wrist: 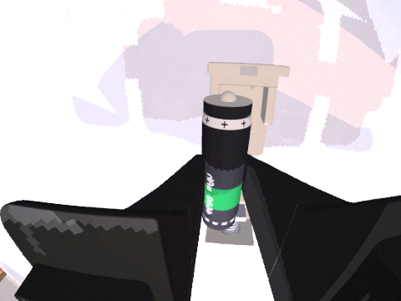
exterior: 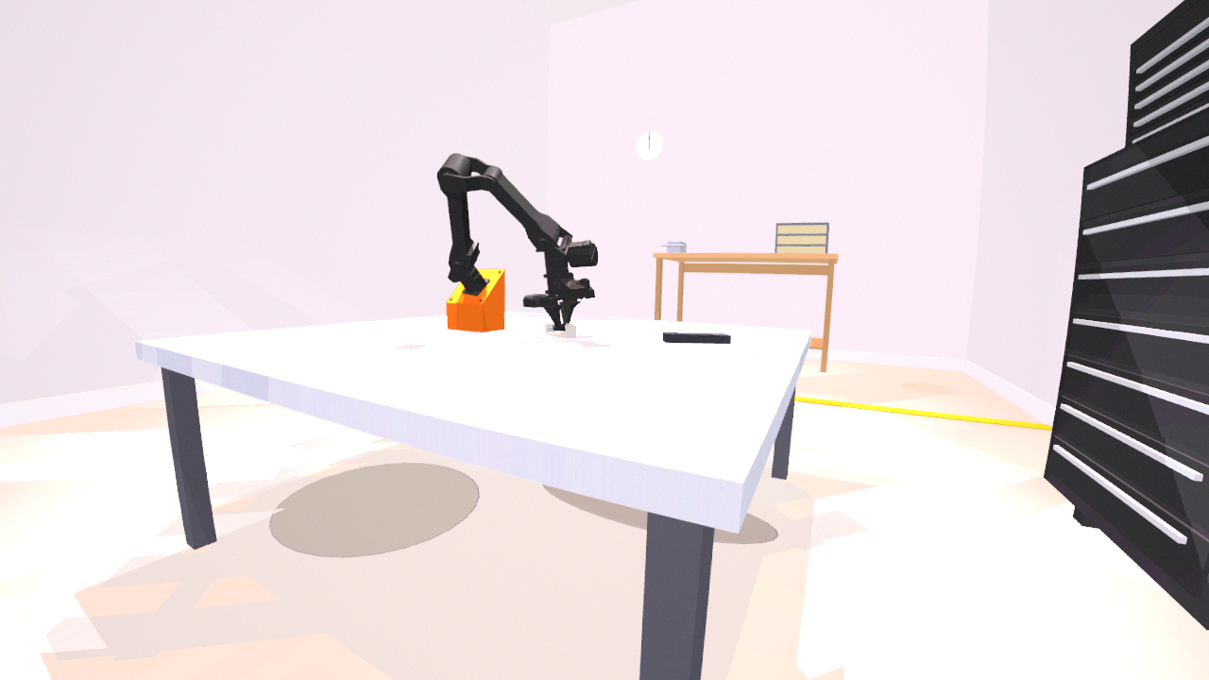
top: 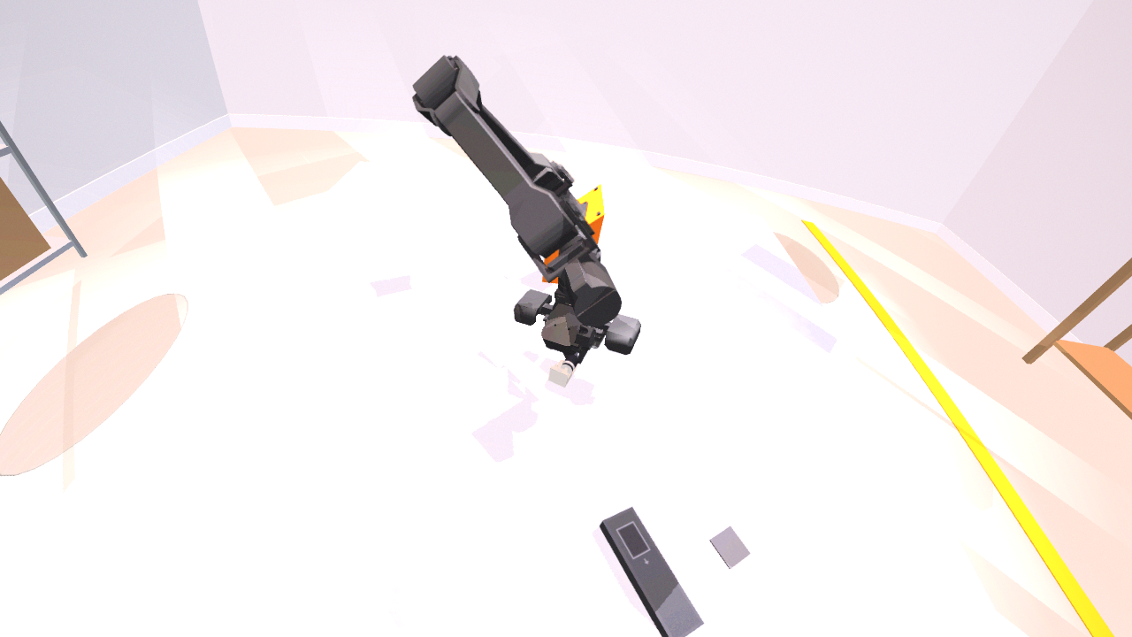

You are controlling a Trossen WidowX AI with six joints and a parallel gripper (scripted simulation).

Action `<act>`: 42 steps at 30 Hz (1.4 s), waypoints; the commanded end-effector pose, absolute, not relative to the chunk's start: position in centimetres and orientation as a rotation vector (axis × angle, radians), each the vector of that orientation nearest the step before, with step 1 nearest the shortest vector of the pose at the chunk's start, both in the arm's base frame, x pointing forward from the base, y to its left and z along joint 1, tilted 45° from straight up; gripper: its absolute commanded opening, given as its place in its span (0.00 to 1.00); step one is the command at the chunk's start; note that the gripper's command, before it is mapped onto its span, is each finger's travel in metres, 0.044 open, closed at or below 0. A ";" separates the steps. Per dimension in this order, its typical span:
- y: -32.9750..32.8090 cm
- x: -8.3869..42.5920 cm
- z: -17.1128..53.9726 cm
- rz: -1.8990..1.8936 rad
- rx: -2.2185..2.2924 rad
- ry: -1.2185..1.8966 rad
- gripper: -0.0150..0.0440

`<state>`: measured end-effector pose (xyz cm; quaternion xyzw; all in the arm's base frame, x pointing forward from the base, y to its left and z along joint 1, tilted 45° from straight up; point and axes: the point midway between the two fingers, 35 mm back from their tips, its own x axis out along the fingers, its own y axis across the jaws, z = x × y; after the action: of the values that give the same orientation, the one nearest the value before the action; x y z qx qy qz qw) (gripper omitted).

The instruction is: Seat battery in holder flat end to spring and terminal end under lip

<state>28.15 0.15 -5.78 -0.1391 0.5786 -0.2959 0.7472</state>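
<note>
My gripper [wrist: 221, 162] [top: 571, 357] [exterior: 559, 325] is shut on the battery [wrist: 224, 164], a black cylinder with a green band and white rings. In the wrist view the battery's terminal nub points away from me and its flat end is near the spring [wrist: 236, 224]. The beige holder [wrist: 262, 89] [top: 558, 375] [exterior: 564, 331] lies on the white table [top: 317, 443] [exterior: 507, 397] right under the battery. The battery hangs over the holder's slot, tilted, with its terminal end short of the far lip. In the top and exterior views the battery is hidden by the fingers.
The orange arm base [exterior: 475, 310] [top: 592, 212] stands behind the gripper. A flat black remote-like bar [top: 650, 571] [exterior: 696, 338] and a small grey square plate [top: 729, 546] lie near the table's front. A wooden side table [exterior: 743, 262] and a black drawer cabinet [exterior: 1141, 338] stand off the table.
</note>
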 end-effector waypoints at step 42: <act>-1.1 27.9 -5.9 -0.641 -0.208 1.466 0.36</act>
<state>28.19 -0.97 -5.71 -0.0917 0.6486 -0.2885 0.6983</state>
